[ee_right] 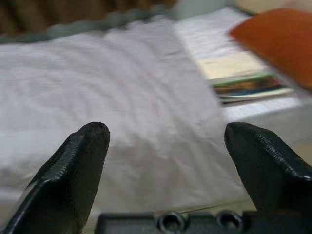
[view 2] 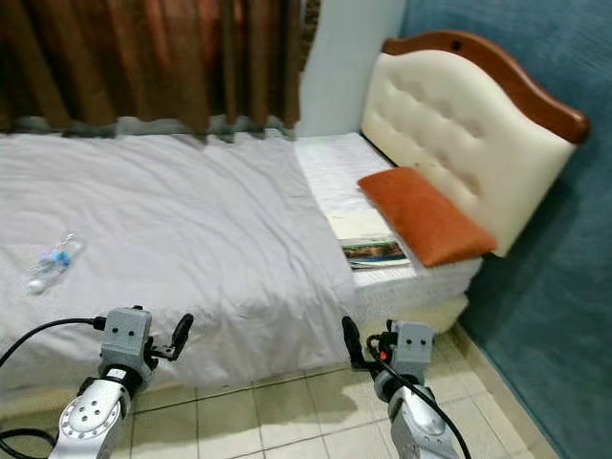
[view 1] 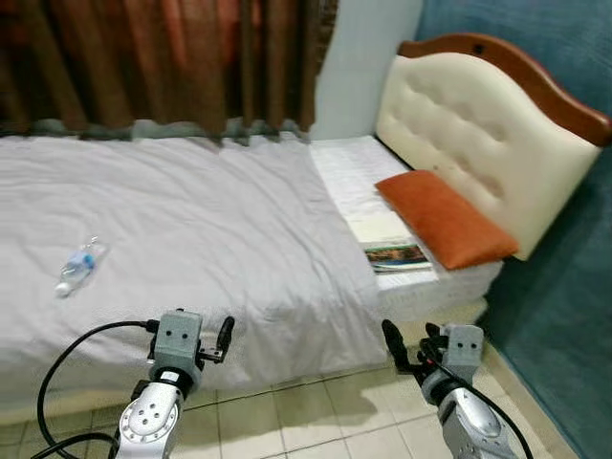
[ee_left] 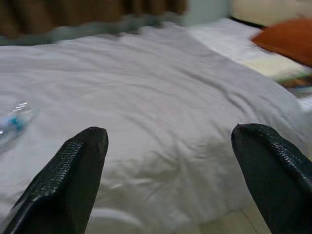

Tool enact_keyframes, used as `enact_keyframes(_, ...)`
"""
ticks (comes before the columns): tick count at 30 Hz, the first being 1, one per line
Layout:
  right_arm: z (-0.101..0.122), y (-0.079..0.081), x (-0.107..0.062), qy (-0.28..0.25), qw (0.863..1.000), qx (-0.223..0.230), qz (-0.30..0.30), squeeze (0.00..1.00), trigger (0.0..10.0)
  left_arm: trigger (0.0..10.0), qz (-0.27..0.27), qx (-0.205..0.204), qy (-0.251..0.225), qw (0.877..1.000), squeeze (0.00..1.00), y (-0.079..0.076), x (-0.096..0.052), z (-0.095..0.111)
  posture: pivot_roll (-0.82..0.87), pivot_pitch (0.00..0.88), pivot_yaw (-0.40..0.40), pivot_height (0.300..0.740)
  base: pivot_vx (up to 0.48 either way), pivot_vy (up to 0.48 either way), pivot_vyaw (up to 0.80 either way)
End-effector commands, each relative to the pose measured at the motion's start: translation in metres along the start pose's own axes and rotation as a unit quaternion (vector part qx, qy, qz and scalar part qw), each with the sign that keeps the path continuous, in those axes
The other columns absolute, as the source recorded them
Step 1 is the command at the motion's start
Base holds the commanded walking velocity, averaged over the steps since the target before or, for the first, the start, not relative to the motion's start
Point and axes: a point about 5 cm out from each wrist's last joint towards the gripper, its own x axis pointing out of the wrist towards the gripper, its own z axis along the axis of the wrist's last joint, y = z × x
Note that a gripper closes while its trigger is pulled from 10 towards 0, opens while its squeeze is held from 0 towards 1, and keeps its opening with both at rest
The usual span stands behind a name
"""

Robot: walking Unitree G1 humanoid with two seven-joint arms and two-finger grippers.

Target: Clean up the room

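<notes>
Lying on grey sheet (view 1: 191, 229): bottle (view 1: 76, 268) (pillow (view 1: 445, 218) opposite).

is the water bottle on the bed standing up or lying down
Lying down: the bottle rests on its side on the grey sheet, cap end toward the bed's near edge.

Soft even indoor light; head views sharp, wrist views blurred, tool fingertips in focus.

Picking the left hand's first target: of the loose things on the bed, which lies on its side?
The plastic bottle, alone on the grey sheet on the robot's left. The books and orange pillow sit together by the headboard.
</notes>
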Motion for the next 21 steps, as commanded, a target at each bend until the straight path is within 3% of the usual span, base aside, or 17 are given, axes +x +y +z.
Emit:
enact_keyframes(1, 0.003, -0.006, 0.001, 0.001, 1.0, 0.01, 0.001, 0.0, 10.0, 10.0, -0.007, 0.01, -0.015, 1.0, 0.0, -0.008, 0.004, 0.012, 0.13, 0.0, -0.1, 0.74, 0.0, 0.0, 0.41)
enact_keyframes(3, 0.003, -0.007, 0.001, 0.003, 1.0, 0.013, 0.007, 0.0, 10.0, 10.0, -0.003, 0.003, -0.014, 1.0, 0.0, -0.008, 0.003, 0.012, 0.13, 0.0, -0.102, 0.74, 0.0, 0.0, 0.41)
enact_keyframes(7, 0.0, -0.004, 0.001, 0.013, 0.999, 0.024, 0.037, 0.0, 10.0, 10.0, 0.021, -0.026, 0.003, 0.999, 0.0, -0.008, -0.005, 0.006, 0.14, 0.004, -0.11, 0.74, 0.0, 0.48, 0.4)
enact_keyframes(16, 0.006, 0.007, 0.007, 0.001, 0.997, 0.03, 0.076, 0.0, 10.0, 10.0, 0.025, -0.007, 0.002, 1.0, 0.0, -0.004, -0.003, 0.007, 0.16, 0.0, -0.127, 0.74, 0.0, 0.48, 0.4)
enact_keyframes(21, 0.006, -0.002, -0.015, -0.02, 0.999, -0.026, 0.04, 0.0, 10.0, 10.0, 0.001, 0.002, 0.003, 1.0, 0.0, 0.005, -0.021, 0.002, 0.16, 0.0, -0.129, 0.74, 0.0, 0.48, 0.32)
